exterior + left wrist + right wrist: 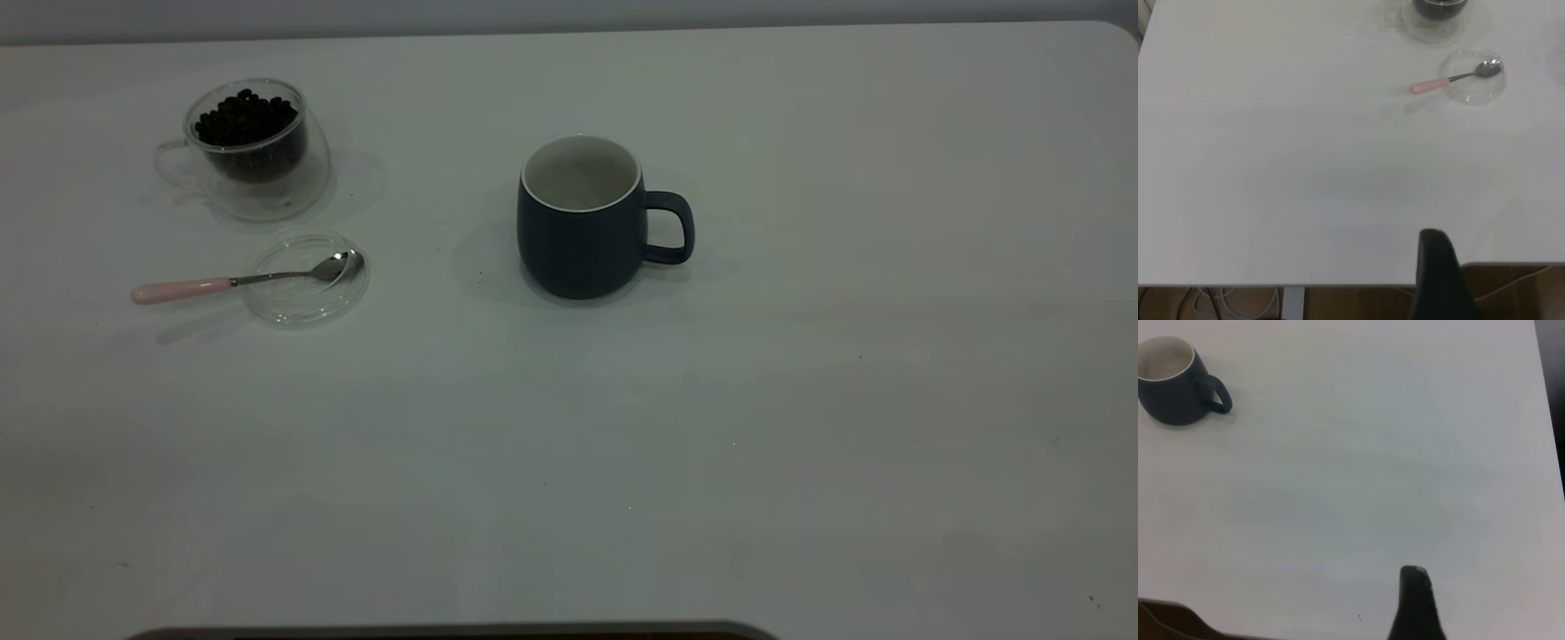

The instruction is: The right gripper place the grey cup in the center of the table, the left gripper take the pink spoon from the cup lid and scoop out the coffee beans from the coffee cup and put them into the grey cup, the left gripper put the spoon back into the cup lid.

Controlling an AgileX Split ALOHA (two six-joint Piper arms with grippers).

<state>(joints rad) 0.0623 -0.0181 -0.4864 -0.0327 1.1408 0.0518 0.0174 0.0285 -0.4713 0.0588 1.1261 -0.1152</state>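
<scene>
pink spoon (240, 281) on cup lid (307, 280) — well apart from the left gripper (1441, 277); jaws' state unclear.

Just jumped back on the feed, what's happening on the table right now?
Nothing is being handled. The grey cup stands upright near the middle of the table, and no beans can be seen in it. The pink spoon lies with its bowl on the cup lid, beside the coffee cup full of coffee beans. The left gripper and right gripper sit back at the table's edge, away from everything.
</scene>
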